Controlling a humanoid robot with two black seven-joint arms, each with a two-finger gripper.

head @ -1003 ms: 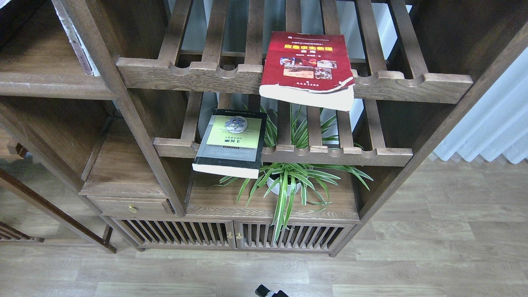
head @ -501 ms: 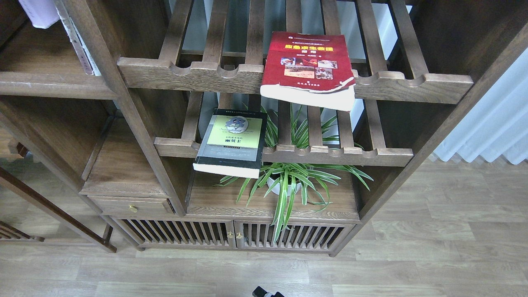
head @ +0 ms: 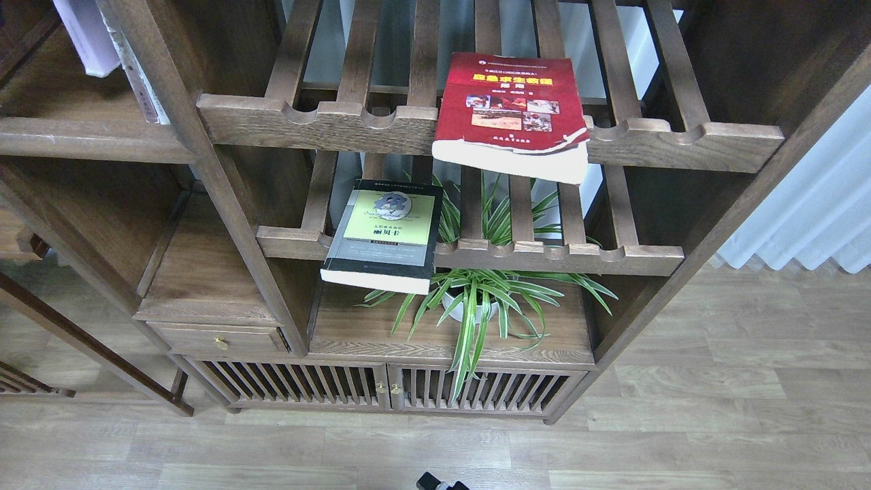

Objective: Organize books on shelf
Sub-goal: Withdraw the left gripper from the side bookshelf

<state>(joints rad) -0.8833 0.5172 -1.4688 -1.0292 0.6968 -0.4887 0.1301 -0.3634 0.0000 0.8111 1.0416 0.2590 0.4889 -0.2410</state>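
The thick red book lies flat on the upper slatted rack, its lower edge hanging over the notched front rail. The black-bordered book with the yellow-green panel lies flat on the lower slatted rack, also overhanging its rail. The pale lavender-white book stands at the top left over the flat dark-brown shelf, cut off by the frame's edge. What holds it is out of view. Only a small black tip of one gripper shows, at the bottom edge.
A thin white printed spine leans against the cabinet post beside the lavender book. A spider plant in a white pot stands on the board under the lower rack. A small black part shows at the bottom edge. Wood floor lies in front.
The lavender-white book has come into view at the top left and moved right and down towards the shelf. The view has shifted slightly. The other two books have not moved.
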